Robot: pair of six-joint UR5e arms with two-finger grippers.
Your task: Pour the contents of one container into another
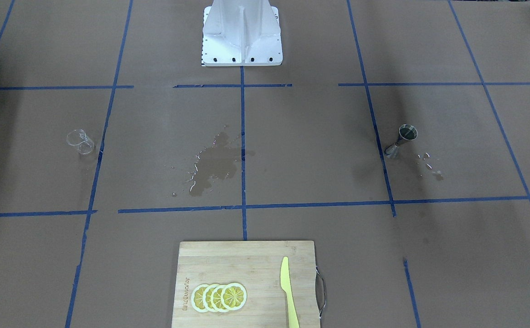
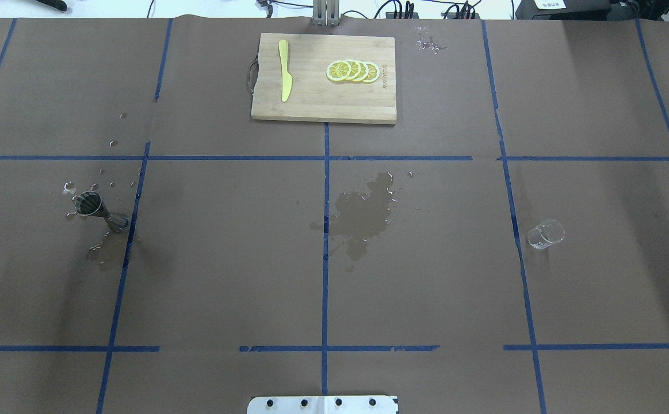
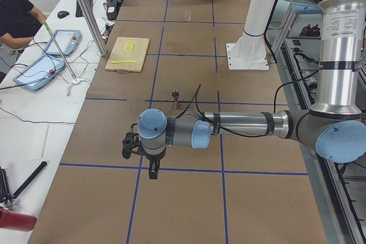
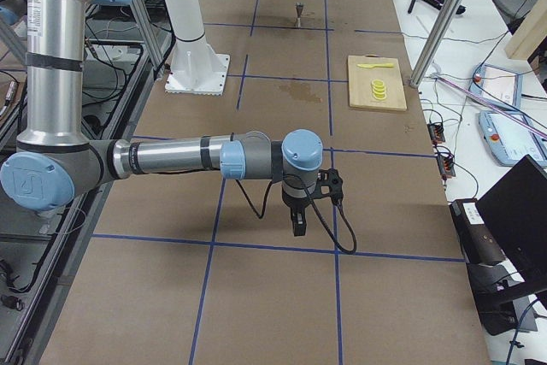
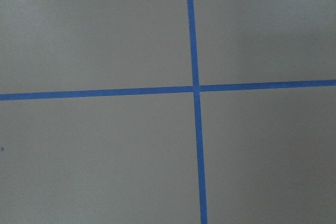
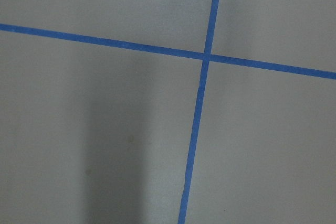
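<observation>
The clear glass cup [image 2: 546, 234] stands on the brown paper on my right side, also seen small and see-through [image 1: 81, 141]. The grey steel jigger [image 2: 98, 210] stands upright on my left side with its wide cone up [image 1: 402, 139], and small drops lie around it. Neither gripper shows in the overhead or front views. My left gripper [image 3: 153, 173] hangs pointing down, well short of the jigger [image 3: 175, 96]. My right gripper [image 4: 298, 228] points down over bare paper. I cannot tell whether either is open or shut. Both wrist views show only paper and blue tape.
A wooden cutting board [image 2: 311, 98] with lemon slices [image 2: 352, 71] and a yellow knife [image 2: 285, 77] lies at the far middle. A wet spill [image 2: 363, 215] darkens the centre. The white robot base [image 1: 242, 41] stands at the near edge. A person [image 3: 14, 18] sits at a side table.
</observation>
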